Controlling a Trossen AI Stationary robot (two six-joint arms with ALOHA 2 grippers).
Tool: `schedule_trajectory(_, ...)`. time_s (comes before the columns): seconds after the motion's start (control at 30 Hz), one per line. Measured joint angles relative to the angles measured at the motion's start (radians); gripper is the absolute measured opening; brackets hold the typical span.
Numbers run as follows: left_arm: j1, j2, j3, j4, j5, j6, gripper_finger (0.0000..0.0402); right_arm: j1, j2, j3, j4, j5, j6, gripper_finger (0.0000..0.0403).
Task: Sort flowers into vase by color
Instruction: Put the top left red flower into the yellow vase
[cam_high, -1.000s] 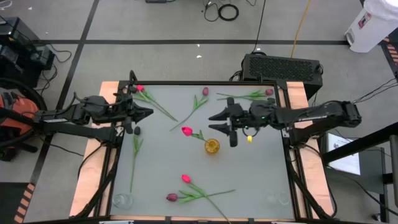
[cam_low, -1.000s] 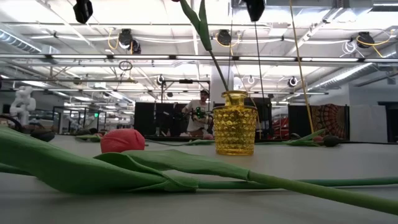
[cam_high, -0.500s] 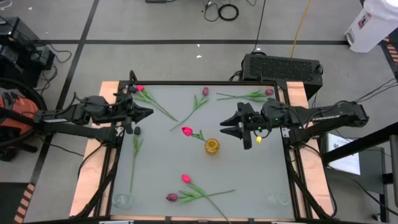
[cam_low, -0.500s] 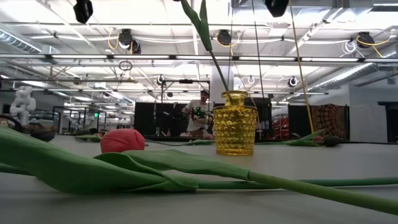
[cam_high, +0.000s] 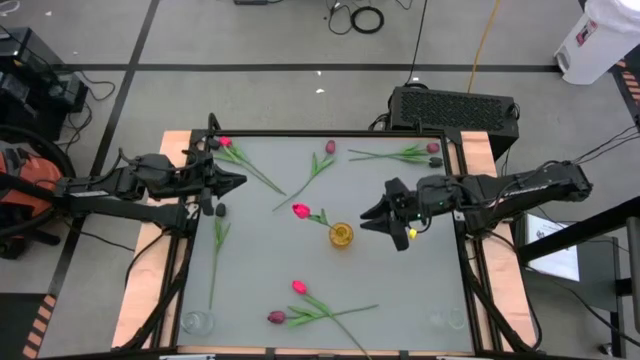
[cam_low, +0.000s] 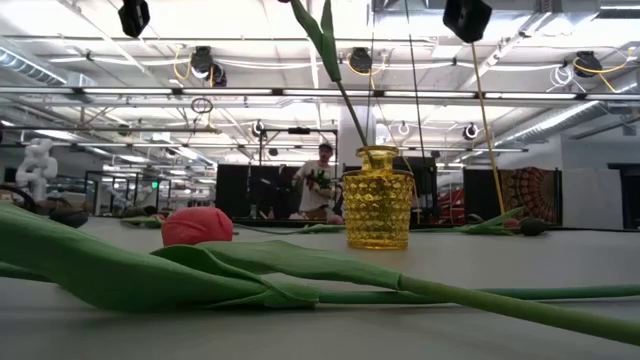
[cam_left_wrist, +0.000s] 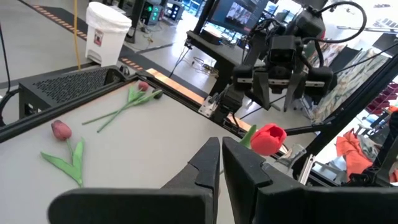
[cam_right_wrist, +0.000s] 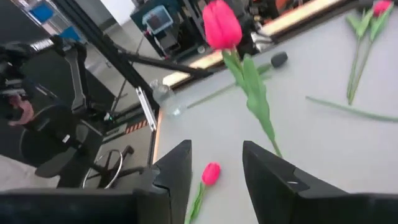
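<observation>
Tabletop (cam_high: 420, 290) grey | one pink tulip (cam_high: 300, 210) stood in yellow vase (cam_high: 341, 235) mid-tabletop | eight tulips unsorted | right pincer (cam_high: 384, 214) open, empty | left pincer (cam_high: 238, 181) closed, empty

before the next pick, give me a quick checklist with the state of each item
1. Yellow vase upright: ok.
2. Pink tulip standing in the vase, stem leaning: ok.
3. Right tool empty, fingers apart, beside the vase: ok.
4. Left tool shut, empty, waiting at the table's left edge: ok.
5. Tulips on the table within reach: cannot tell.
6. Clear glass vases at the near corners upright: cannot tell.
</observation>
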Motion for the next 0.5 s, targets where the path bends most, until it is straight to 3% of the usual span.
schedule_trajectory(0.5,0.000,0.000,0.000,0.000,-0.005,-0.054,0.0026,0.005,0.000,0.000,-0.020,0.001,0.016,0.0024)
